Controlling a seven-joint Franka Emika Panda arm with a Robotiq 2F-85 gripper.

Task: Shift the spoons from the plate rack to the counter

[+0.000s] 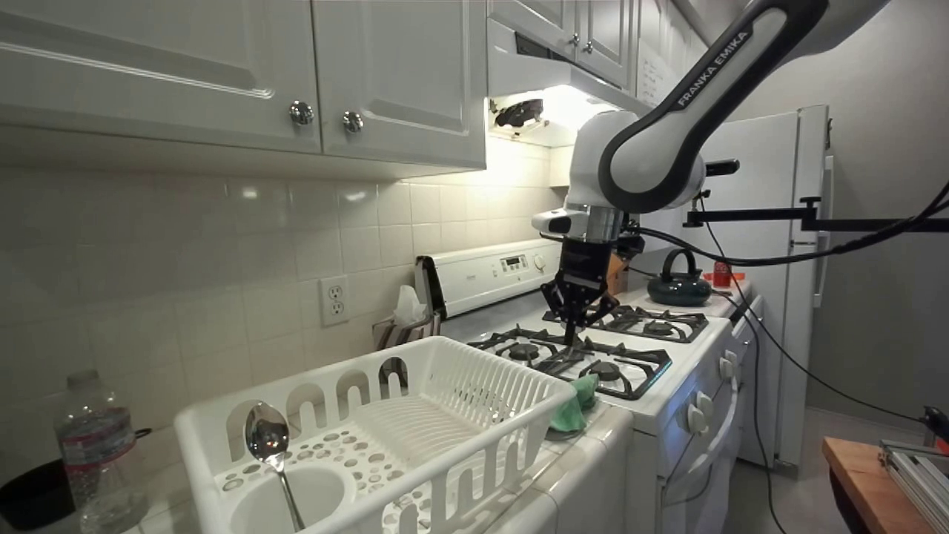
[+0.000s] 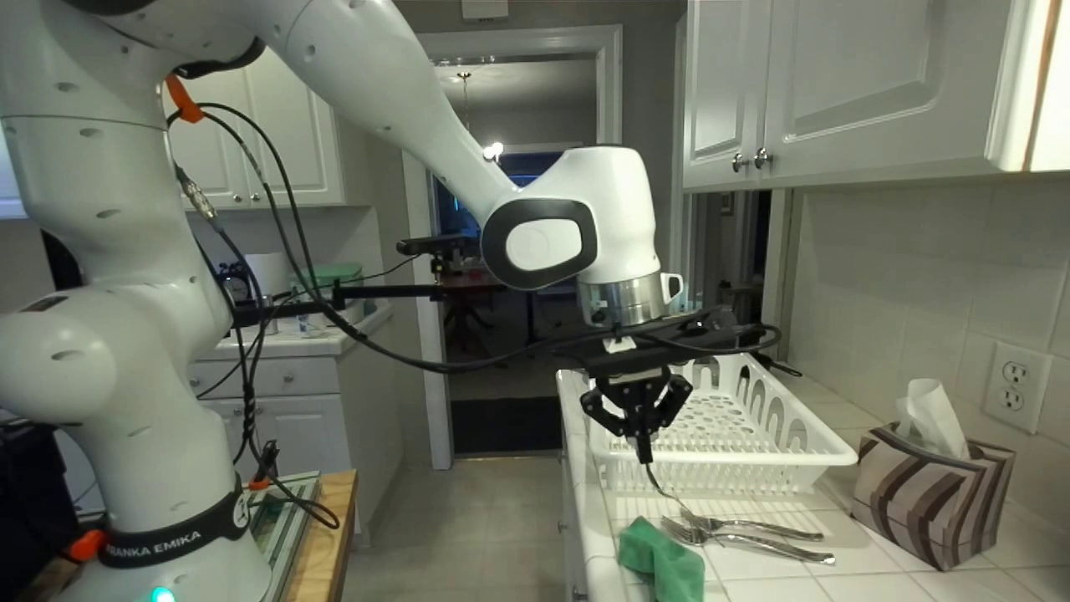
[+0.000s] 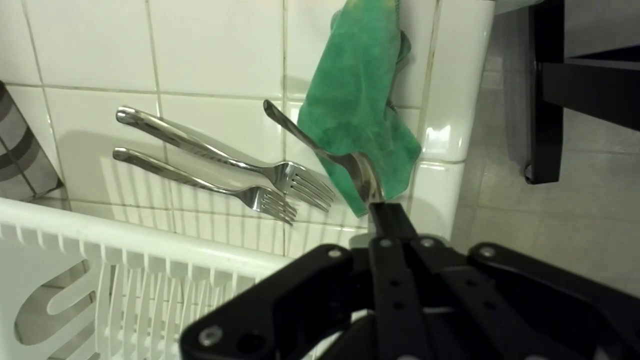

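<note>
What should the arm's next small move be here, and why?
I'd probably lower the gripper a little before opening: its jaws are shut on the bowl end of a silver spoon and stand above the tiled counter, the handle slanting down toward two forks. Whether the handle touches anything is unclear.

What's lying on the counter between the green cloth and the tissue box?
Two forks, side by side; the wrist view and an exterior view both show them. The spoon near the cloth is in the gripper.
</note>
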